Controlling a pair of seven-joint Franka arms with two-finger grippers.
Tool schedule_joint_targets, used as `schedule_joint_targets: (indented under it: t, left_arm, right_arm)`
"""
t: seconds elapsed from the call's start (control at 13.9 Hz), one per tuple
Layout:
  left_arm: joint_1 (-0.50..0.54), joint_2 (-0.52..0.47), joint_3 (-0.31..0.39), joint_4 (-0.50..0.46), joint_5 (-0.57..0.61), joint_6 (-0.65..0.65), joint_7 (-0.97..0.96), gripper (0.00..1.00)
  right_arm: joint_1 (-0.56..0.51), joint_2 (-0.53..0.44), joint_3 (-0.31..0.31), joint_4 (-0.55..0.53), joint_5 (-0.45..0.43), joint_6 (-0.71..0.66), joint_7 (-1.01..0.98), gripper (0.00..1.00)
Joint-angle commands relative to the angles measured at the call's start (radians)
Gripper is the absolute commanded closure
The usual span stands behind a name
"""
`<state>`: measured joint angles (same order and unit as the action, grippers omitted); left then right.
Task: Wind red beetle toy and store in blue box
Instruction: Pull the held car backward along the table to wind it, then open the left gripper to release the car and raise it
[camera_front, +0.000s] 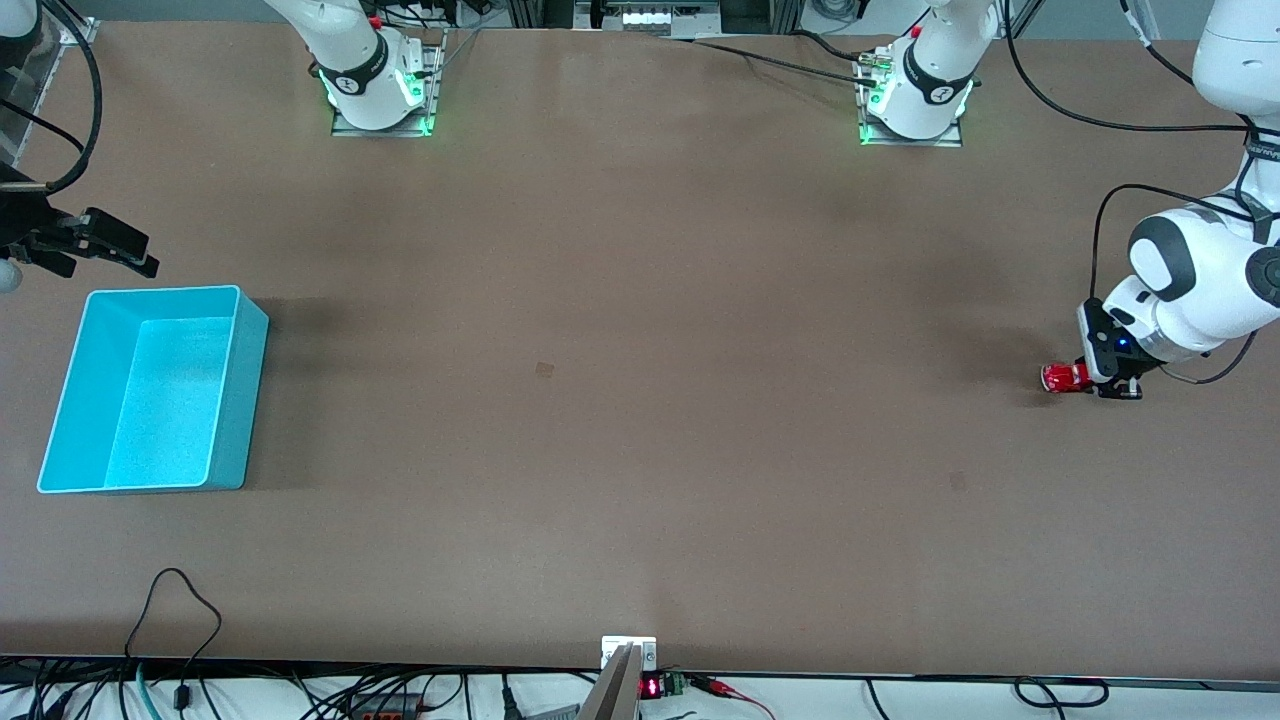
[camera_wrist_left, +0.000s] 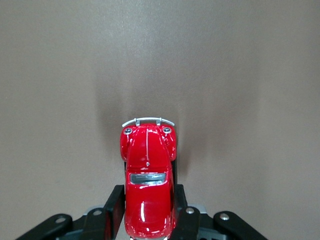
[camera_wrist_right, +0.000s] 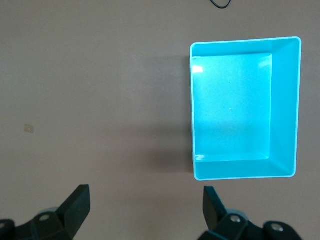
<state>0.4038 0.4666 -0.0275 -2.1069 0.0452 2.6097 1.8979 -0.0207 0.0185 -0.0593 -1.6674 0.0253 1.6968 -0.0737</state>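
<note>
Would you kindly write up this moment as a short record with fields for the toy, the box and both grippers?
toy: red beetle toy on the table at the left arm's end
box: blue box at the right arm's end, nothing inside
left gripper: left gripper low at the table, fingers opening at the toy's sides
right gripper: right gripper open, above the table beside the box, waiting
table: brown table

No text, label or brand can be read anywhere. A small red lit display (camera_front: 651, 687) at the table's near edge shows digits too small to read.
</note>
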Motion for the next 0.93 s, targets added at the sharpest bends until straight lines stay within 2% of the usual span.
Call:
schedule_joint_targets:
  t: [0.0, 0.14, 0.36, 0.86]
  left_arm:
    - [0.016, 0.020, -0.011, 0.019, 0.015, 0.001, 0.021, 0.00]
    - [0.015, 0.004, -0.011, 0.030, 0.015, -0.025, 0.018, 0.00]
    - [0.015, 0.001, -0.011, 0.083, 0.015, -0.147, 0.017, 0.00]
    - [0.020, -0.104, 0.001, 0.085, 0.013, -0.313, -0.069, 0.00]
  right_arm:
    - [0.002, -0.009, 0.006, -0.006, -0.015, -0.009, 0.015, 0.00]
    - [0.002, -0.009, 0.004, -0.006, -0.015, -0.009, 0.015, 0.00]
    - [0.002, -0.009, 0.004, -0.006, -0.013, -0.009, 0.015, 0.00]
    - [0.002, -0.009, 0.004, -0.006, -0.013, -0.009, 0.015, 0.00]
